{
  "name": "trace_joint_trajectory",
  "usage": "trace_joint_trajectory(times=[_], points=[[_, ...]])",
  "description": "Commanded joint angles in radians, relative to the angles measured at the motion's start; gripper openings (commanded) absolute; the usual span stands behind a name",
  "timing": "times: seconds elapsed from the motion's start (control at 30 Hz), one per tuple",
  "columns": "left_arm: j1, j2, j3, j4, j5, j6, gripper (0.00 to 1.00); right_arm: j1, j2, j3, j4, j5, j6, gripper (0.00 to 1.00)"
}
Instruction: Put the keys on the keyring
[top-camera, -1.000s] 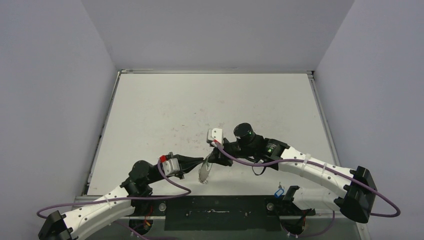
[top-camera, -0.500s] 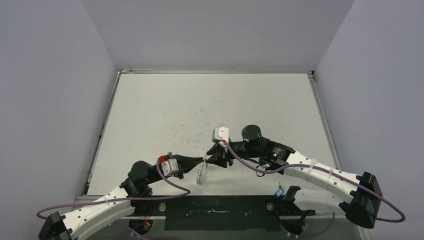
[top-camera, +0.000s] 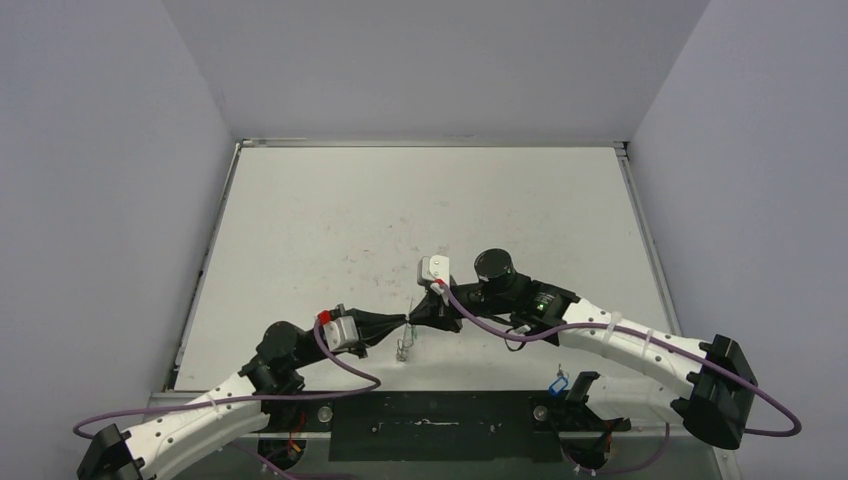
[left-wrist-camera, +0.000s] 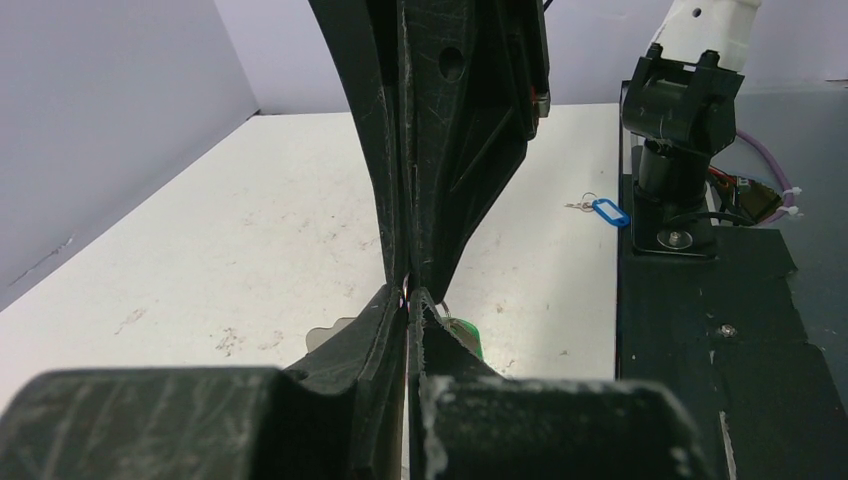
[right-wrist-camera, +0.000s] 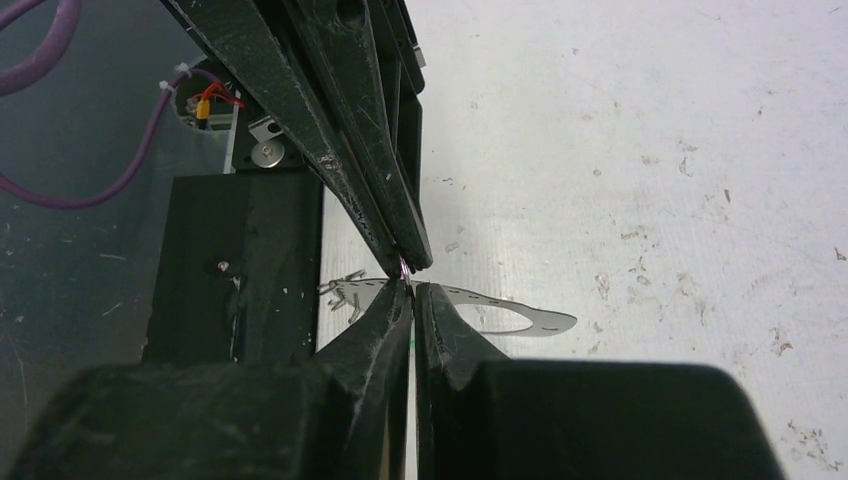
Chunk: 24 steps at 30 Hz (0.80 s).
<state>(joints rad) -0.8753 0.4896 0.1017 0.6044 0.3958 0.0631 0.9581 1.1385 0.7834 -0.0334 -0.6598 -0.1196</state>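
Slippage is your risk: left hand (left-wrist-camera: 408, 297) and right hand (right-wrist-camera: 411, 290) both pinch the keyring (right-wrist-camera: 480, 298) tip-to-tip; tugging could drop it.

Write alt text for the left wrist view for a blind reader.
The left gripper's shut fingers, from below, meet the right gripper's, from above, tip to tip over a white table, a sliver of the keyring between them. A green key tag peeks out behind; a blue key tag lies by an arm base.
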Motion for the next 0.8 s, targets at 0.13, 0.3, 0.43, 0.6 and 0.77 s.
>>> trace_joint_trajectory(times=[0.13, 0.3, 0.43, 0.6, 0.77], points=[[-0.004, -0.057, 0.069, -0.136, -0.010, 0.059, 0.16, 0.008, -0.015, 0.109, -0.174, 0.052, -0.046, 0.00], [-0.004, -0.067, 0.120, -0.284, -0.018, 0.101, 0.22, 0.025, 0.045, 0.221, -0.360, 0.117, -0.068, 0.00], [-0.004, -0.041, 0.163, -0.377, -0.013, 0.128, 0.24, 0.051, 0.100, 0.302, -0.461, 0.182, -0.058, 0.00], [-0.004, -0.008, 0.185, -0.395, 0.005, 0.136, 0.26, 0.077, 0.158, 0.370, -0.530, 0.211, -0.044, 0.00], [-0.004, 0.026, 0.189, -0.380, 0.036, 0.135, 0.26, 0.090, 0.178, 0.386, -0.530, 0.221, -0.033, 0.00]])
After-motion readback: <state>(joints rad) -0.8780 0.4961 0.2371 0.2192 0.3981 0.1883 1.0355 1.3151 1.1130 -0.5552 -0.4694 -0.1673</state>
